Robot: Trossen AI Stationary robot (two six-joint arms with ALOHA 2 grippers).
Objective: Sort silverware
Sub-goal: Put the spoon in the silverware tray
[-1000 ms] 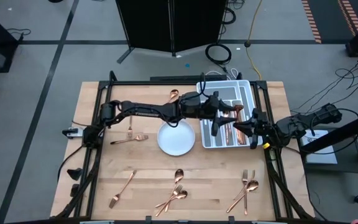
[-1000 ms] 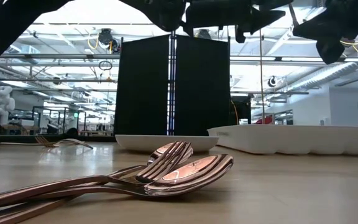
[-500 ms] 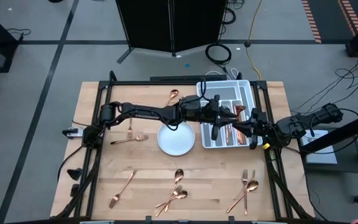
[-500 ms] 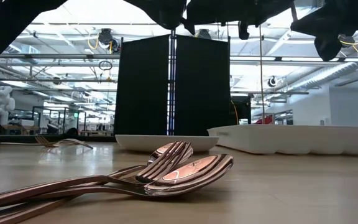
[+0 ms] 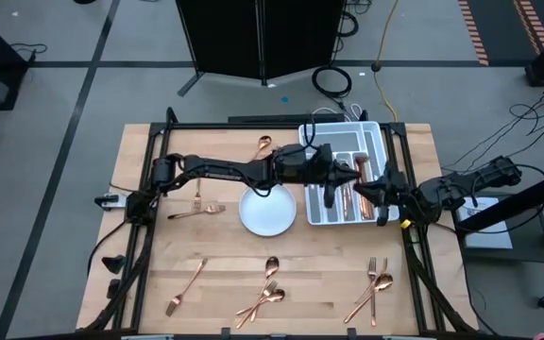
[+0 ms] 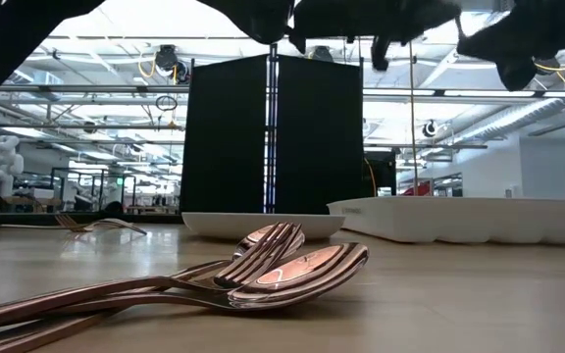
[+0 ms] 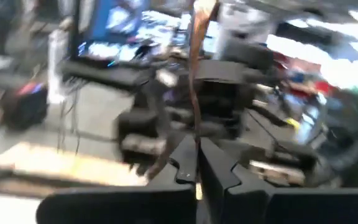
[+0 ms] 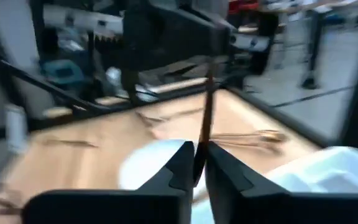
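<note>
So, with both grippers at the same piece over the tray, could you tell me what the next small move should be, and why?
Probably lower the left gripper toward a compartment of the white tray before releasing. Its fingers are shut on a slim copper piece, and it hangs above the tray beside copper pieces already lying there. The right gripper, now letting go of that same piece, sits close by, so one arm should move at a time.

High view straight down, low view table-level — both share tray [image 5: 343, 179], wrists seemingly close-up.

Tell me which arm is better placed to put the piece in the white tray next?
Probably the left. Its claw, shut on a copper piece, hangs over the tray; the right claw is letting go of that same piece.
</note>
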